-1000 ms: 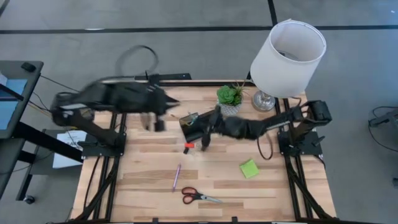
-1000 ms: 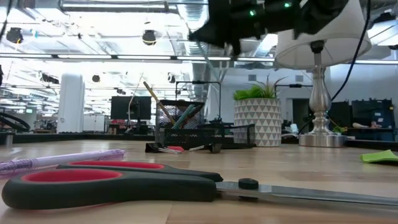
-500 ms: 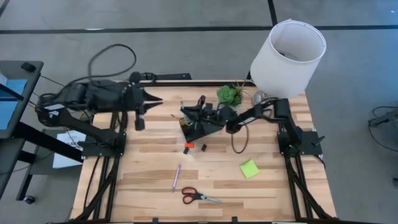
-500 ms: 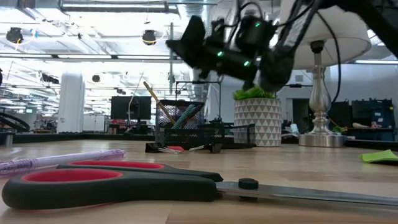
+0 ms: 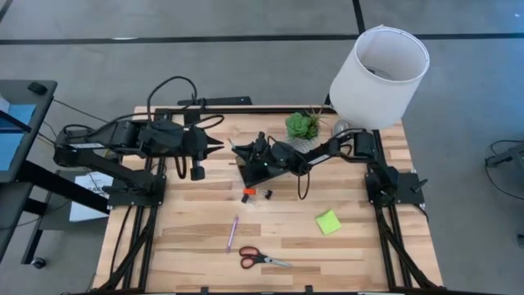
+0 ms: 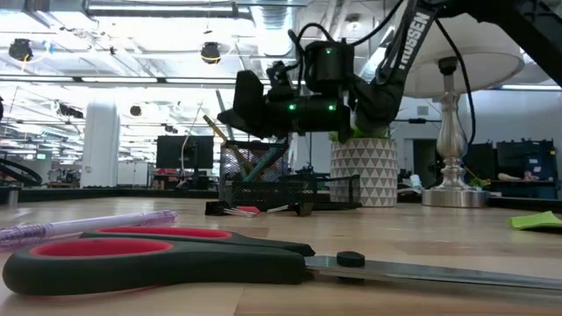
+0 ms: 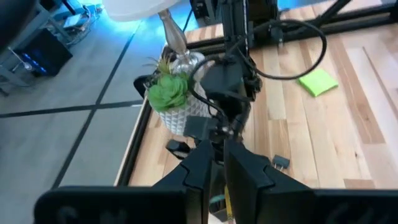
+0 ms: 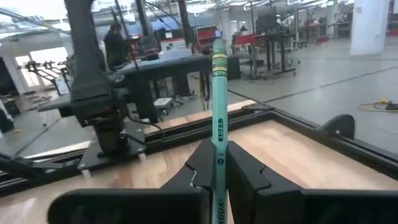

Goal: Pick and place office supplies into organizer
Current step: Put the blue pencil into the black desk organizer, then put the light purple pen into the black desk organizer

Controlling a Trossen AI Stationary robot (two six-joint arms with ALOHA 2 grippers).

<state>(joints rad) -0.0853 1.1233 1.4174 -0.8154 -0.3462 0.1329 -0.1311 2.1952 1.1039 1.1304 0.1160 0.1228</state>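
The right gripper (image 8: 217,163) is clamped on a thin teal pencil (image 8: 218,87) with a green eraser tip — the shaft is pinched between the two dark fingers (image 8: 245,171) and stands out past them. In the high view this right gripper (image 5: 246,152) is held over the small black mesh desk organizer (image 5: 260,170) at the table's far middle, and in the low view it (image 6: 250,110) hangs just above the organizer's (image 6: 285,189) mesh cup, in which pens are leaning.

The left gripper (image 5: 214,143) is kept near the table's far left, pointing toward the organizer; its fingers (image 7: 202,171) are drawn close together with only a thin slit between them and nothing held.

On the light wooden table (image 5: 196,221), a small orange-and-white item (image 5: 247,195) lies just in front of the organizer. Farther forward lie a thin purple pen (image 5: 232,233) and the red-handled scissors (image 5: 260,259) — well apart from the lime-green square sticky-note pad (image 5: 328,221) on the right.
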